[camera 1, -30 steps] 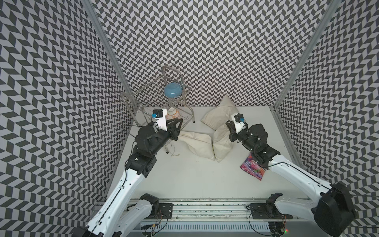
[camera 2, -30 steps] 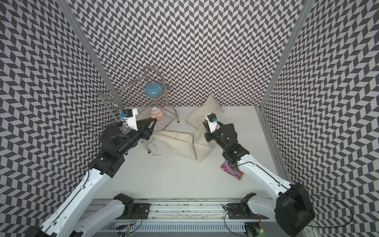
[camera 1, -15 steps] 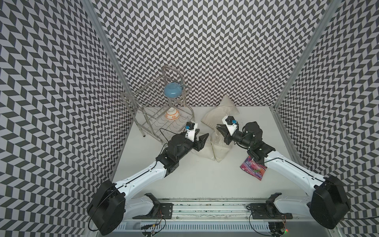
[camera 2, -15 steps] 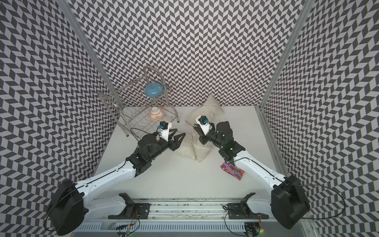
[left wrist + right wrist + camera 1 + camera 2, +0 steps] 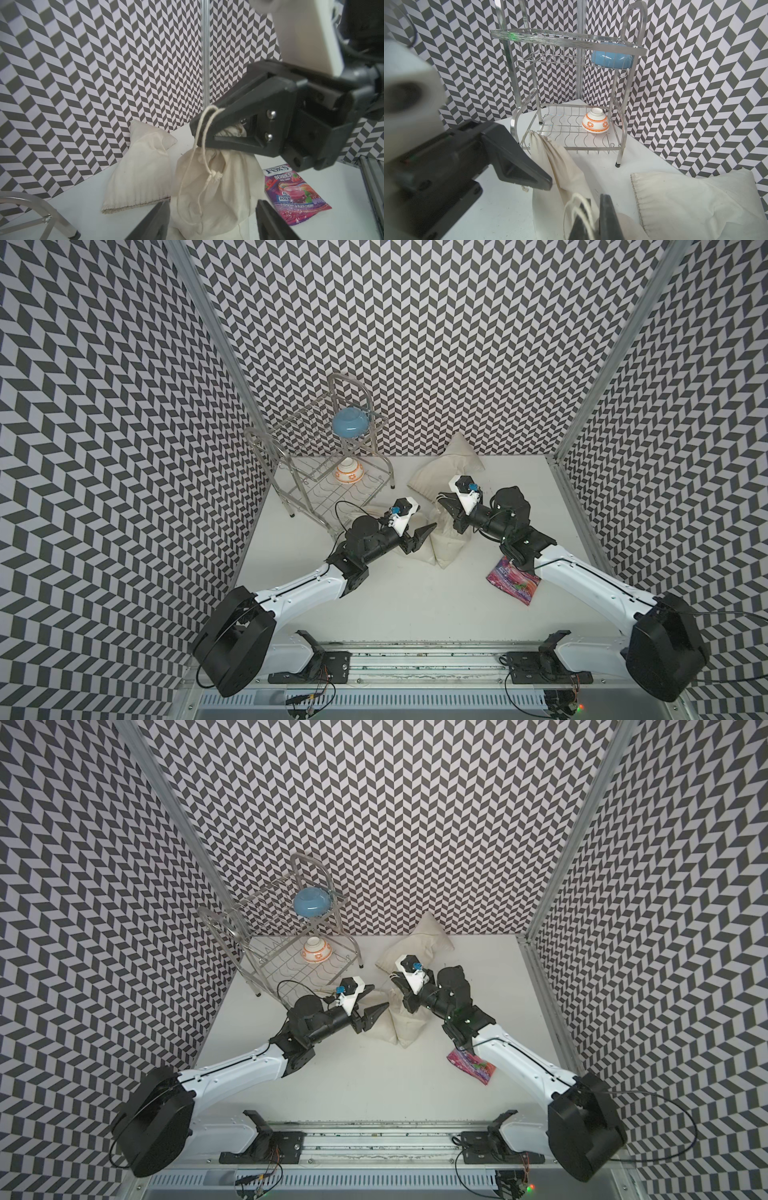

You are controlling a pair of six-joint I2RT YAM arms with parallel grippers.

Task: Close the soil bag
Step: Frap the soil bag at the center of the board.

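Treat bag point(image 5: 218, 182) as soft, limp, likely light; slumped at centre of table point(image 5: 395, 593), with cord point(image 5: 210, 108) clamped in right gripper point(image 5: 198, 131). Take gathered neck point(image 5: 209, 155) with left gripper point(image 5: 212, 204), spread wide and empty.

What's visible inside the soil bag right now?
No contents show. The soil bag is gathered tight at the neck, where the shut right gripper pinches its drawstring. The cloth covers whatever fills it.
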